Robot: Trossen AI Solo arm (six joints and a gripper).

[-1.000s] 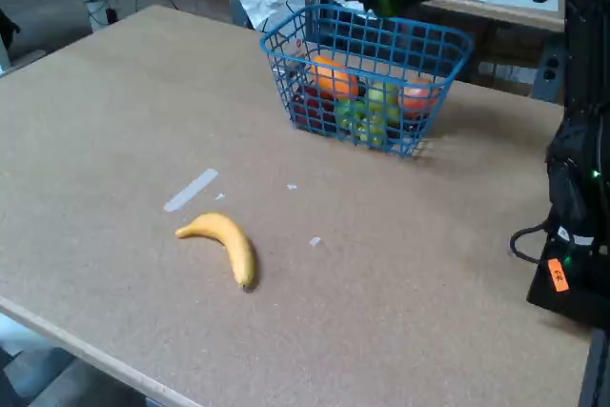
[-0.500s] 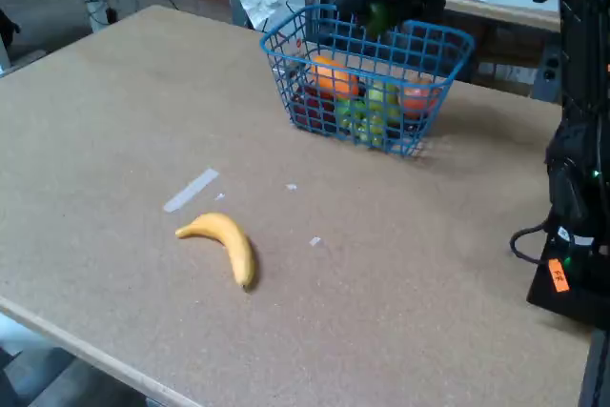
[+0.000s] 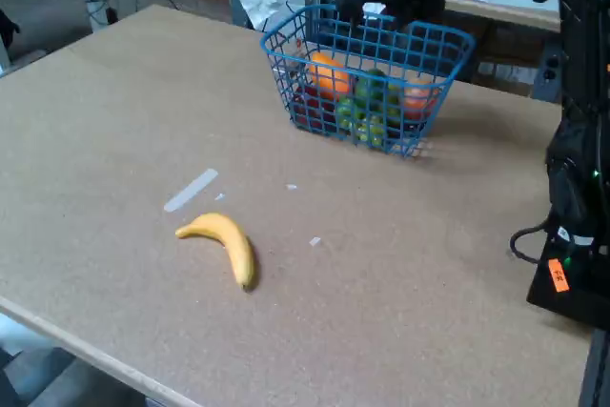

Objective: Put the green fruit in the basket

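The blue wire basket (image 3: 464, 42) stands at the far side of the table in the fixed view. A dark green fruit (image 3: 370, 92) lies inside it, among other fruit in the middle. My black gripper (image 3: 386, 2) hovers just above the basket's far rim. Its fingers are spread apart with nothing between them. Part of the gripper is cut off by the top of the picture.
In the basket lie an orange fruit (image 3: 329, 73), a red one (image 3: 416, 97) and paler yellow-green ones (image 3: 367, 126). A banana (image 3: 227, 240) and a strip of tape (image 3: 191, 190) lie on the table nearer the front. The arm's black base (image 3: 577, 188) stands at the right.
The gripper came down over the basket with the green fruit and let it go. The fruit now lies inside the basket.
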